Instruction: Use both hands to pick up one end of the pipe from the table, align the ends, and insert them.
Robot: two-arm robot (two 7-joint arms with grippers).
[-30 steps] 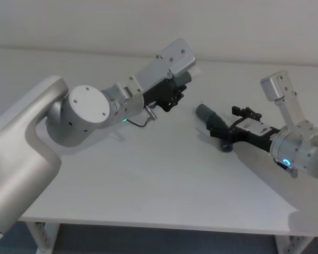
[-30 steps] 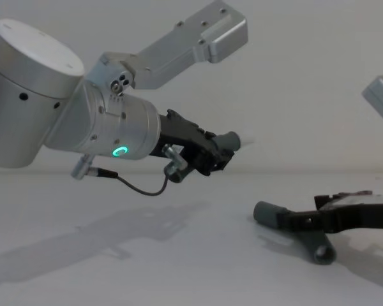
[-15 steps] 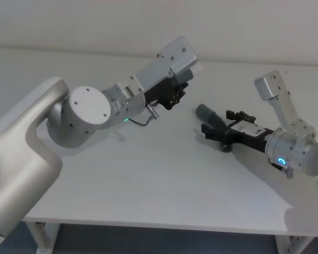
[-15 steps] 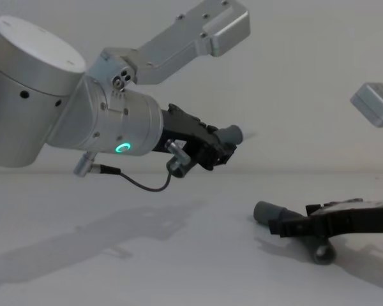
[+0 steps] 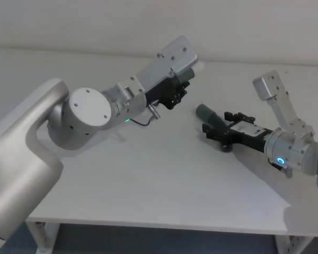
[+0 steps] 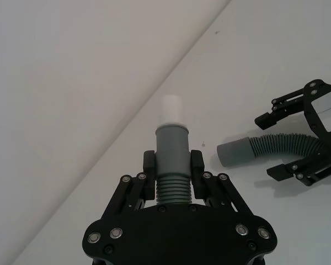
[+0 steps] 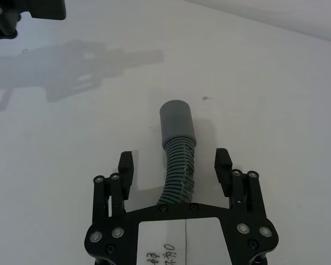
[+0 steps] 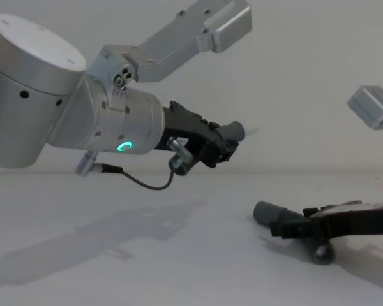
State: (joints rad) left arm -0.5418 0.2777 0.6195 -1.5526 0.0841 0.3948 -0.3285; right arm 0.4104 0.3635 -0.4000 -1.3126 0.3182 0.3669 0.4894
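The left pincer (image 6: 172,174), black and blocky on its silver-grey arm, is raised well above the white matte counter (image 5: 148,180). It is pressed together on the short dark grey ribbed plastic tube piece (image 6: 171,146). Its two fingers (image 6: 149,175) clamp the ribbed stretch from either side, just behind the smooth stepped collar, so the piece sticks straight out beyond the fingertips. At the end farthest from the left pincer is the pale narrow tip (image 6: 171,109), free in the air and touching nothing. In the chest view the left pincer (image 8: 218,145) points toward the right arm's side with a slight downward tilt, and a green ring (image 8: 122,146) glows on the arm behind it.

The right pincer (image 7: 175,164) is low, close to the counter, with its fingers (image 7: 126,165) spread wide. The longer dark grey corrugated plastic tube piece (image 7: 179,171) lies on the counter between them, apart from both pads, and its ribbed body runs back under the pincer's black body. Its smooth grey socket sleeve (image 7: 175,124) lies just ahead of the right pincer's fingertips, with the mouth turned away from the pincer. In the chest view the other end of this piece (image 8: 323,254) pokes out beneath the right pincer (image 8: 291,227). The socket sleeve is lower than the pale narrow tip and well apart from it.
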